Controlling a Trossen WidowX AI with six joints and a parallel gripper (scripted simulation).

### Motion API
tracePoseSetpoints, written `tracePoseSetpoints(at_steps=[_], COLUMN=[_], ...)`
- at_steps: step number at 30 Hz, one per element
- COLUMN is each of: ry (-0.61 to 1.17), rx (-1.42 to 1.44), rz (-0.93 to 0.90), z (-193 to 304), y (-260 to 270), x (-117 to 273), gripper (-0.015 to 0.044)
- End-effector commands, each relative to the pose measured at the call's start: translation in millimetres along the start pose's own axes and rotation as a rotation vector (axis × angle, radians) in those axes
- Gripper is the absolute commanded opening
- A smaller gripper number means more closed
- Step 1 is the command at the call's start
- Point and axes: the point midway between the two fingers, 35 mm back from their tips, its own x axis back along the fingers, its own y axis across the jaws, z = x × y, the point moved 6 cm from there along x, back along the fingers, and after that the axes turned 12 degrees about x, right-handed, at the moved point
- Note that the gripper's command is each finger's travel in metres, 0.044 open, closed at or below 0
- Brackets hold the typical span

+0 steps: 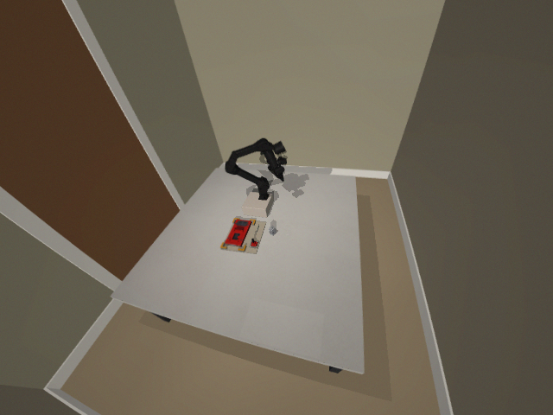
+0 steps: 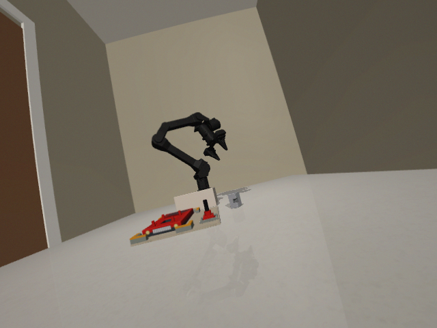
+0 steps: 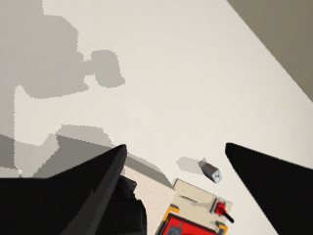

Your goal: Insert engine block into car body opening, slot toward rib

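The small grey, metallic-looking engine block [image 1: 272, 230] [image 2: 234, 199] [image 3: 211, 171] is standing on the pale grey tabletop [image 1: 308, 268] [image 2: 282, 282] [image 3: 196, 98], right of centre in the top view, just beside the beige baseboard carrying the red plastic-looking car body [image 1: 232, 239] [image 2: 181, 219] [image 3: 188, 227]. The black two-fingered hand [image 1: 282, 170] [image 2: 222, 154] [image 3: 174, 148] is hanging well above it, spread wide and gripping nothing; in the wrist view the block is showing low, right of centre. It is probably light, rigid and rather smooth, so squeezing hard is risking a slip or twist. Two opposite flat sides, held squarely near the top, are offering the likeliest grip, leaving its lower end free for seating.
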Motion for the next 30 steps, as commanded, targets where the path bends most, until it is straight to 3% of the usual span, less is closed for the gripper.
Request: tracePoseSetpoints(at_steps=[1, 30], ry=[0.02, 0.176], rx=[-0.105, -1.029], rz=[-0.007, 0.019], z=[-3.2, -8.3], y=[-4.7, -52.7], x=[-3.1, -31.1], gripper=[0.044, 0.044])
